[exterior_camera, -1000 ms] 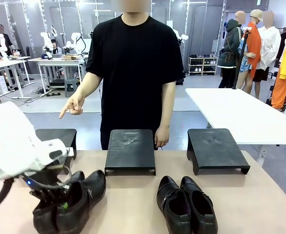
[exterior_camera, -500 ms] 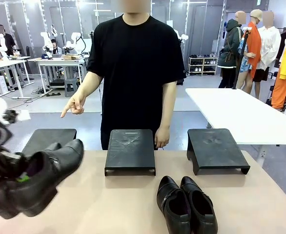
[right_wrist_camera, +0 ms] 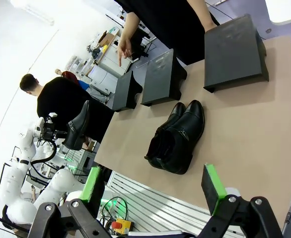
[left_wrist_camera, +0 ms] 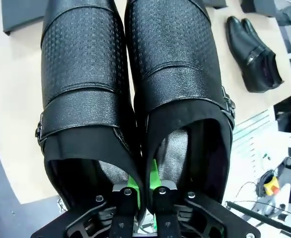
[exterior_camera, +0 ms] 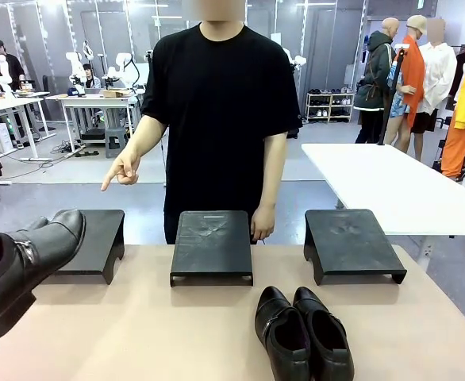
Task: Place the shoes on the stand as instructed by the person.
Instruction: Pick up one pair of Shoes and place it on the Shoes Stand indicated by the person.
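Note:
One pair of black shoes (exterior_camera: 22, 266) hangs tilted in the air at the far left, toes toward the left stand (exterior_camera: 90, 238). My left gripper (left_wrist_camera: 144, 181) is shut on the two touching inner walls of this pair (left_wrist_camera: 130, 74). The second pair (exterior_camera: 302, 333) lies on the table in front of the middle stand (exterior_camera: 211, 244) and the right stand (exterior_camera: 351, 242). The person's hand (exterior_camera: 121, 171) points down toward the left stand. My right gripper (right_wrist_camera: 153, 191) stands open above the near table edge, apart from the second pair (right_wrist_camera: 178, 136).
The three black stands line the table's far edge, close to the person. A white table (exterior_camera: 391, 182) stands beyond at the right. My left arm with its shoes (right_wrist_camera: 78, 126) hangs off the table's left end in the right wrist view.
The left arm has lifted its pair off the table and swung it up and left; the arm itself has left the front view. The pointing hand and second pair stay put.

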`<state>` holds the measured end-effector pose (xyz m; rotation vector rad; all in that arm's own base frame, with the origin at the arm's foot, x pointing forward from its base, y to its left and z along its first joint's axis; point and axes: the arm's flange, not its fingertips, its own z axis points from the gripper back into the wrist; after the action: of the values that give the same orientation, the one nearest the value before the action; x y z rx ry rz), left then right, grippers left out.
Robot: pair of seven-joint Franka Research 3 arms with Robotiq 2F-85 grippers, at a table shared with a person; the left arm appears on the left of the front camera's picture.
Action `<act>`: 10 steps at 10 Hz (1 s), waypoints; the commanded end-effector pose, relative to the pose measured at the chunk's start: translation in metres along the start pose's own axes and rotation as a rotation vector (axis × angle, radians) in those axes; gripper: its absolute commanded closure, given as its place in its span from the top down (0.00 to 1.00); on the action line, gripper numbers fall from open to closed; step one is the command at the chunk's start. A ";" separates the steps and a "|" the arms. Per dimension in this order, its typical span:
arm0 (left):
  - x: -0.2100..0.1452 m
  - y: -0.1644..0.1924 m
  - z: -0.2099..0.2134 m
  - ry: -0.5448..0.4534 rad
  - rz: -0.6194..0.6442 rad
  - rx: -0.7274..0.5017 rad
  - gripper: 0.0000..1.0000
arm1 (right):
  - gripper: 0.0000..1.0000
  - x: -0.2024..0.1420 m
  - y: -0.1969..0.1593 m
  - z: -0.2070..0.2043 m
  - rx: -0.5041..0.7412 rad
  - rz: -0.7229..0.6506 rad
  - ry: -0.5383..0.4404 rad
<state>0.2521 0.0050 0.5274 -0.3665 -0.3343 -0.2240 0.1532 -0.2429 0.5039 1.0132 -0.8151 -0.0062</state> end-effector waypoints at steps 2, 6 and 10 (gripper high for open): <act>0.000 0.000 0.000 0.000 0.000 0.000 0.06 | 1.00 0.002 0.001 0.000 0.006 0.022 -0.010; 0.000 0.000 0.000 0.000 0.000 0.000 0.06 | 1.00 0.002 0.001 0.000 0.006 0.022 -0.010; 0.042 -0.003 -0.013 0.045 -0.025 0.044 0.08 | 1.00 0.002 0.001 0.000 0.006 0.022 -0.010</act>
<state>0.2653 0.0013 0.5184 -0.3251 -0.3144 -0.2348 0.1533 -0.2429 0.5041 1.0134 -0.8169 -0.0058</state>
